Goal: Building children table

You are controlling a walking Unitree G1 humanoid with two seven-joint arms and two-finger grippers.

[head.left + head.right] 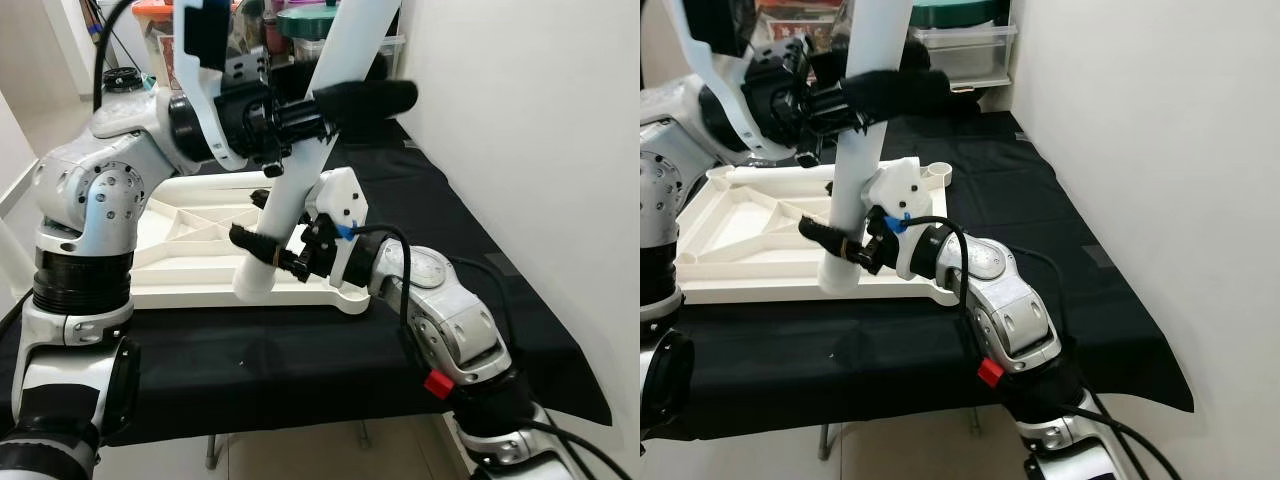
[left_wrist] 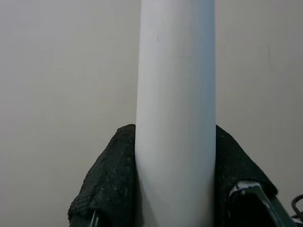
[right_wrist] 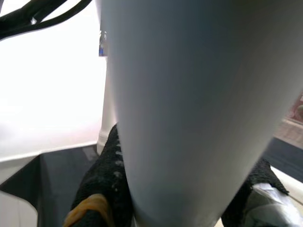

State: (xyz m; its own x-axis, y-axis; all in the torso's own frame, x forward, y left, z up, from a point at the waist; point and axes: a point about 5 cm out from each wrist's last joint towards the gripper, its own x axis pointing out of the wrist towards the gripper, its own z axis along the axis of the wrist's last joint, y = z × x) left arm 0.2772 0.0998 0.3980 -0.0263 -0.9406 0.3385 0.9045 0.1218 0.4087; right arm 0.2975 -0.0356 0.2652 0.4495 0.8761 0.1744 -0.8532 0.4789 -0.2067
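While the right gripper (image 1: 262, 250) clamps both black fingers around the lower end of the white table leg (image 1: 300, 170), the left gripper (image 1: 350, 100) is closed on the same leg higher up, toward 12 o'clock. That leg is held tilted in the air, with its foot above the upturned white tabletop (image 1: 190, 235). Under it lies a black cloth (image 1: 300, 370), with storage bins (image 1: 965, 40) at 12 o'clock and a pale wall (image 1: 1160, 130) at 3 o'clock.
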